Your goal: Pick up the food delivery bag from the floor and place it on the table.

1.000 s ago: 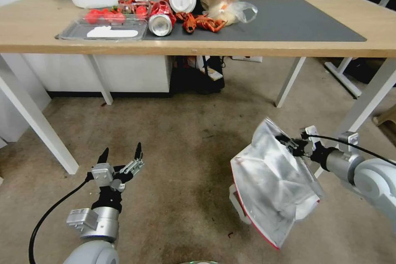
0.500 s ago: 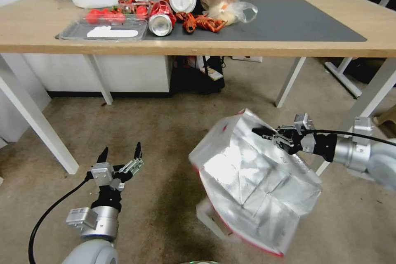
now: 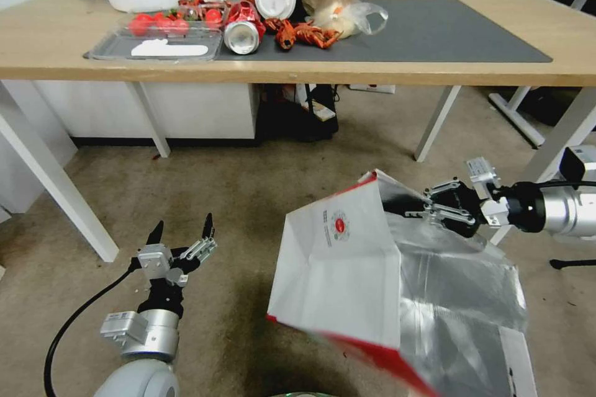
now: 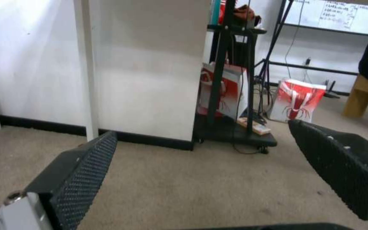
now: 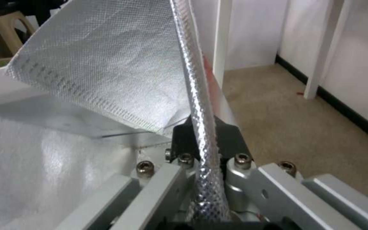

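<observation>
You see the food delivery bag: smooth matt white paper outside, crinkly, shiny embossed silver foil inside. Beneath it, the floor is rough, stained beige carpet. Behind the bag, the table shows pale matt wood under a dark grey matt mat. The left gripper carries black, dimpled pads.

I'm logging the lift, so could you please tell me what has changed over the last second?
The right gripper, still shut on the food delivery bag, has swung it toward the robot's left, turning its white logo face into view. The left gripper stays open and low, and the table items are unmoved.
</observation>
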You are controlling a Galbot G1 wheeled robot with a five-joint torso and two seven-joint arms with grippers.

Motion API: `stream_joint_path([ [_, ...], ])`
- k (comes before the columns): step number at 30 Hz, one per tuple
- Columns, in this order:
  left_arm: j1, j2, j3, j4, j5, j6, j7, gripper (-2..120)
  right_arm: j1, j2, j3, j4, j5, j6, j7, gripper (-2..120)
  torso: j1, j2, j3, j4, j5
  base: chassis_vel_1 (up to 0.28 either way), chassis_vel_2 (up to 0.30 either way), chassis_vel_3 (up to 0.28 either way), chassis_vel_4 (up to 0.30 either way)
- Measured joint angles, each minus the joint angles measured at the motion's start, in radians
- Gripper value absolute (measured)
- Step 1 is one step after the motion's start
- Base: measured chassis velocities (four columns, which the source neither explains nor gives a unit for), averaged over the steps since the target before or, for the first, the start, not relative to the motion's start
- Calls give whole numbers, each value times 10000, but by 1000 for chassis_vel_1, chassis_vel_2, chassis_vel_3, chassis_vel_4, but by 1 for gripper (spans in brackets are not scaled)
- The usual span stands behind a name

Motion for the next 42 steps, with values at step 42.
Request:
stream_joint_path([
  [42,18,27,-123,-85,-203,-129,214,100,-491,-38,108,62,-303,-312,13,0,33,773,730,0,0,0,0,0,0],
])
